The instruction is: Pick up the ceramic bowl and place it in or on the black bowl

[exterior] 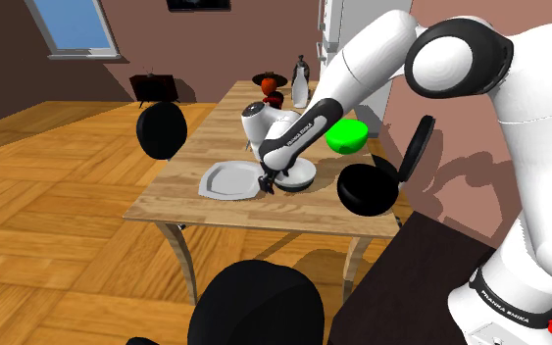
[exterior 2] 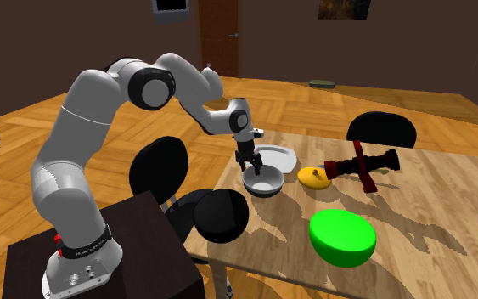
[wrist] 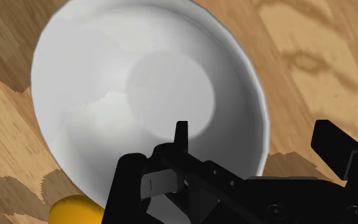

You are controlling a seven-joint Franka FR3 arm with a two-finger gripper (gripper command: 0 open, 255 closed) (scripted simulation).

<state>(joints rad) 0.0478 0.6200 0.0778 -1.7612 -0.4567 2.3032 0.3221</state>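
Gripper (wrist: pixel 254 137) open, fingers apart astride the rim of the white bowl (wrist: pixel 145 95) – one finger (wrist: pixel 180 137) inside, the other outside, neither clasping it. The bowl sits upright on the wooden table (exterior: pixel 185 201), just beside a white plate (exterior: pixel 226 180); a yellow object (exterior 2: pixel 314 177) lies close on its other side. Black bowl (exterior 2: pixel 220 215) is at the table corner nearest the stand – apart from the white bowl. Green bowl (exterior 2: pixel 342 236) is further along the same edge.
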